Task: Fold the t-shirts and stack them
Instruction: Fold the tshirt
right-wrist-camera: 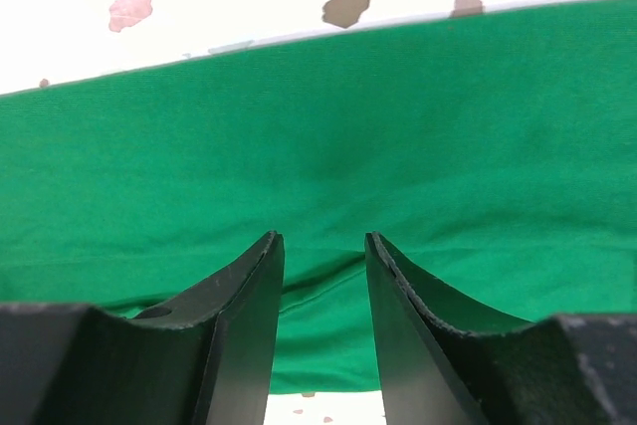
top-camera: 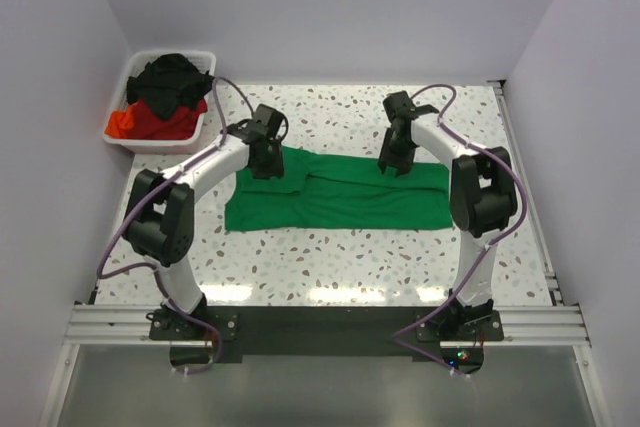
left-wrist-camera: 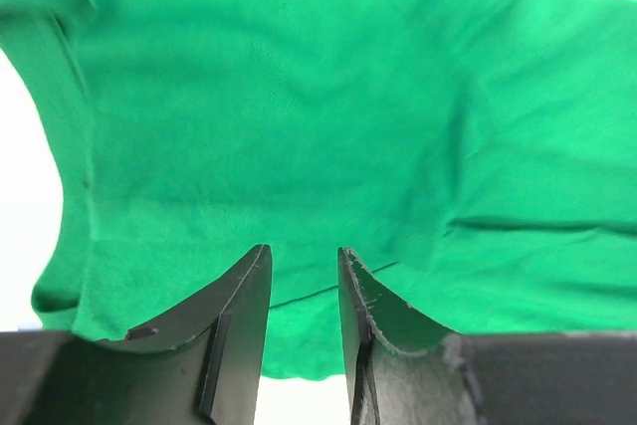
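**Green t-shirt lying crosswise, one hand above each end of its far edge**

The green t-shirt (top-camera: 335, 197) lies spread on the speckled desk (top-camera: 330, 262) between the two arms. Its long axis runs from left to right, across the robot's front. It forms a broad band with a lengthwise crease near its middle, which suggests a fold already begun.

The left hand (top-camera: 267, 167) stands over the far left corner of the shirt, and the right hand (top-camera: 392, 167) over the far edge towards the right end. Each hand is the nearer one to its own end of the cloth. Neither would need to cross the midline.

In both wrist views the fingers point down at green fabric. The jaws stand apart, and a visible gap between them shows cloth with a low ridge. No cloth is seen pinched between them. Whether the fingertips touch the fabric cannot be told.

The near edge of the shirt lies towards the arm bases, on the side away from both hands. A fold across the short axis would therefore most likely carry the far edge towards the robot, with both hands moving in parallel.

Well apart, at the far left corner of the desk, a white bin (top-camera: 118, 134) holds a black t-shirt (top-camera: 172, 77) piled on a red t-shirt (top-camera: 140, 124), neither yet folded
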